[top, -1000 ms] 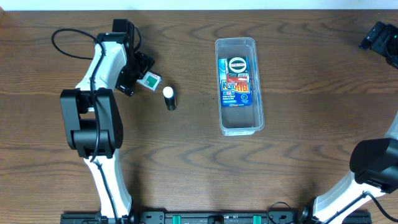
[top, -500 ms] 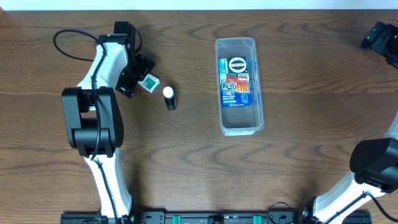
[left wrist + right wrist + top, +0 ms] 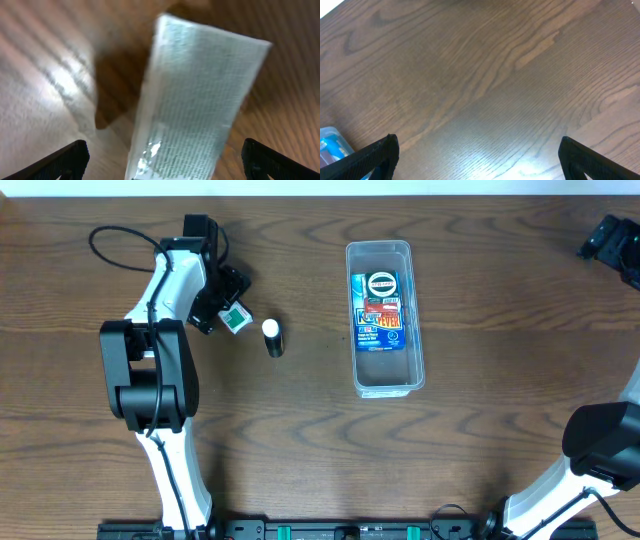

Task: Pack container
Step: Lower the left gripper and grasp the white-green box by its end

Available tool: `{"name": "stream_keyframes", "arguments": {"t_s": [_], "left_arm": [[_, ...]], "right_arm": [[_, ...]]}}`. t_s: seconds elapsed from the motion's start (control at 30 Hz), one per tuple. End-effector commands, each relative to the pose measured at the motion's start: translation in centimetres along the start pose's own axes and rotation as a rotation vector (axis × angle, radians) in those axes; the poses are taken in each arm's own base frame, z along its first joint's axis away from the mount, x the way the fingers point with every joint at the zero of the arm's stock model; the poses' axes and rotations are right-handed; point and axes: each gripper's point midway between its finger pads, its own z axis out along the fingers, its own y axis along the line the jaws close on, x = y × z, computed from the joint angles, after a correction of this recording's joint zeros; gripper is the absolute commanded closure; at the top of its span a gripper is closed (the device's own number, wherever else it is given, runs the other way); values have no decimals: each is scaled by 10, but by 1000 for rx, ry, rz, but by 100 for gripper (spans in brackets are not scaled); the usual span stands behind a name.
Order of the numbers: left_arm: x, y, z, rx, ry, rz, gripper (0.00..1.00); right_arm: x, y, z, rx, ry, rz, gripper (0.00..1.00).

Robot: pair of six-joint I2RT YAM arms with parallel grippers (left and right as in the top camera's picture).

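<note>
I am judging the packing as partly done. The container (image 3: 385,375) is standing on the bench (image 3: 480,440) a little right of centre, its long side running from far to near. One thing is already lying flat inside it, a blue and red packet (image 3: 379,312) that is taking up the far and middle part of the floor. The near end of the container is showing bare.

Two things are waiting outside on the left half of the bench. One is a small box (image 3: 237,316) with green and white on it. The other is a short dark tube (image 3: 272,338) with a white cap, standing just to the right of the box and apart from it. Both are well apart from the container.

I am holding my left claw (image 3: 222,304) over the small box with the jaws spread wide. In the left wrist view the box (image 3: 200,100) is sitting between my two fingertips (image 3: 65,160) with bench showing on either side, so I am not gripping it yet. My right claw (image 3: 608,242) is hanging at the far right edge, jaws also wide apart and carrying nothing, with only bare wood under it.

As I am reading it, what is left is closing on the box, carrying it right to the container and setting it in, then doing the same with the tube.
</note>
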Motion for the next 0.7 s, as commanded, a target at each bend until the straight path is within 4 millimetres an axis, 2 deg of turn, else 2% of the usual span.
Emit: {"name": "stream_keyframes", "arguments": {"t_s": [0.0,0.13,0.3,0.67], "left_arm": [[1,8,10,-41,-2,167,2],[-2,13,9,-68,-17,173,2],[0,15,9,-76,-11,97,2],[2,17,9,-83,-2,102,2]], "right_arm": [[0,-5,5,13,9,14,1],[0,-5,5,13,9,14,1],[0,-5,5,13,9,14,1],[0,-5,5,13,9,14,1]]}}
